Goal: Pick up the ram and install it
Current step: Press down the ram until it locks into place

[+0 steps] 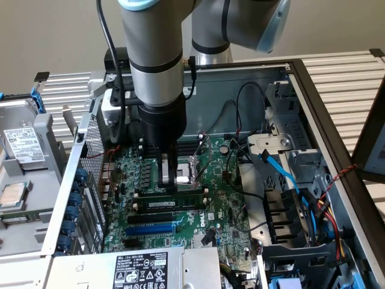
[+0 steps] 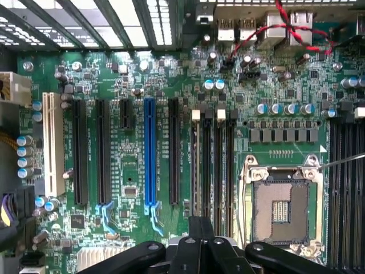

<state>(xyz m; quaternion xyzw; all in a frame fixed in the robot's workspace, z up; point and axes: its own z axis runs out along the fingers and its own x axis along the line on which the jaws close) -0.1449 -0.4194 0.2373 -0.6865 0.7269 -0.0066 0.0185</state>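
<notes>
Ram (image 1: pixel 170 203) – the green stick with a white label – lies lengthwise along one of the black memory slots (image 1: pixel 162 215) on the motherboard (image 1: pixel 225 211), just in front of the CPU socket (image 1: pixel 180 168) in the exterior view. It is no longer lying loose outside the case, so the pick-up part of the task appears done. The gripper (image 1: pixel 170 182) stands upright directly over the middle of the ram with its jaws clenched together and nothing between them; its tip is at, or just above, the stick's upper edge (contact cannot be confirmed from this angle). In the wrist view the gripper (image 2: pixel 201 242) points down along the row of memory slots beside the blue slot (image 2: pixel 149 151), the closed fingers (image 2: pixel 194 228) in line with a slot. Judged state of work: ram placed in its slot, grip released – what is left, if anything, is pressing it fully home. Whether the end latches have closed cannot be told.
</notes>
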